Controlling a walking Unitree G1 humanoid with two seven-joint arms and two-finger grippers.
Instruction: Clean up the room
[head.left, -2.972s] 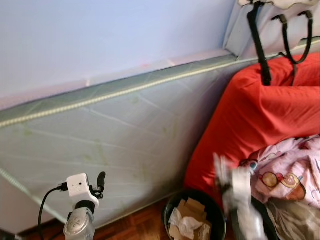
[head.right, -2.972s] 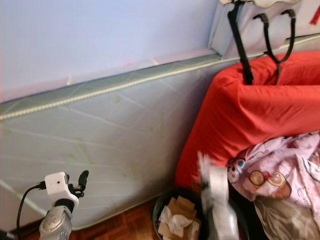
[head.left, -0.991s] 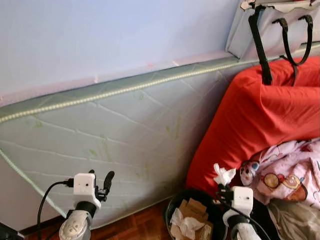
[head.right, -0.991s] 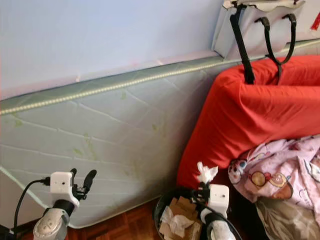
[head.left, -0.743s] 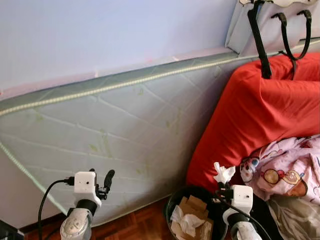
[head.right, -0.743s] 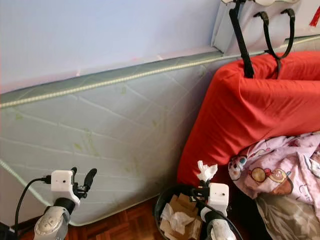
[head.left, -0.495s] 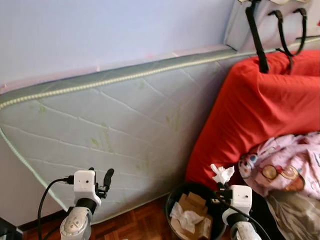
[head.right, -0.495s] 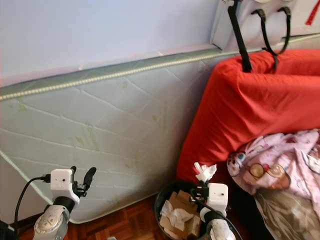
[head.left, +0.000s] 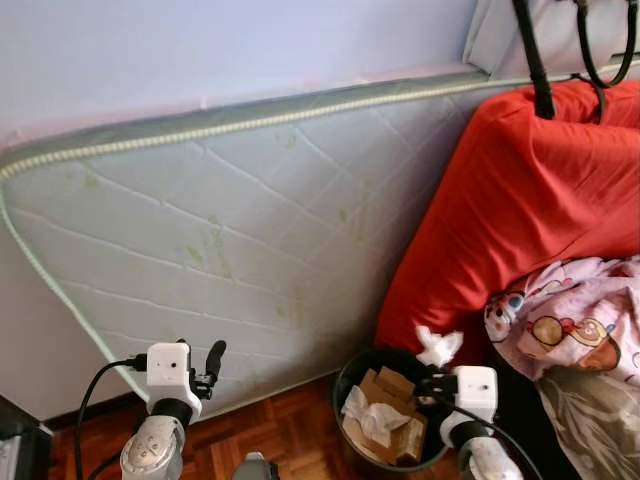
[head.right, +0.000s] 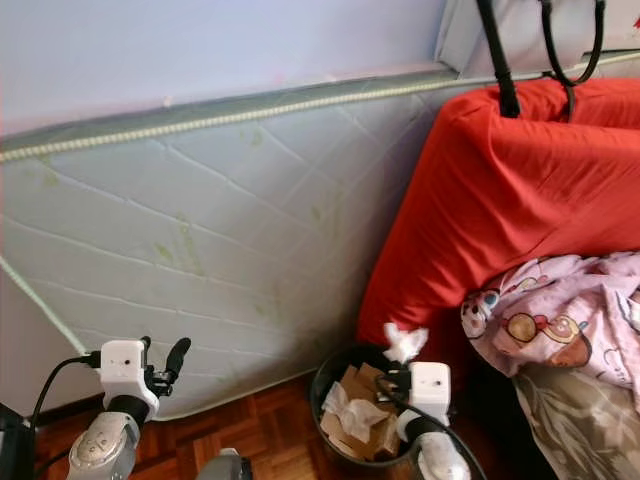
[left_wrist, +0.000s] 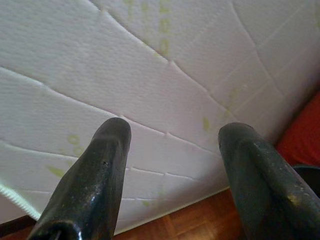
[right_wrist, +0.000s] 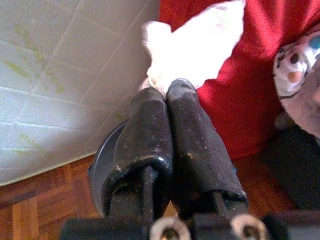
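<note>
My right pincer (head.left: 432, 362), low right of centre, is clamped on a white tissue (head.left: 438, 346) above the black bin (head.left: 350, 372); my left pincer (left_wrist: 172, 150) stands apart.

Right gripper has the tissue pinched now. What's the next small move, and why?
Probably ease the right gripper a little toward the middle of the black bin, then open the fingers. It is shut on the white tissue, which sits about over the bin's far rim next to the red cushion, so a release here might miss. The bin already holds paper and cardboard scraps.
</note>
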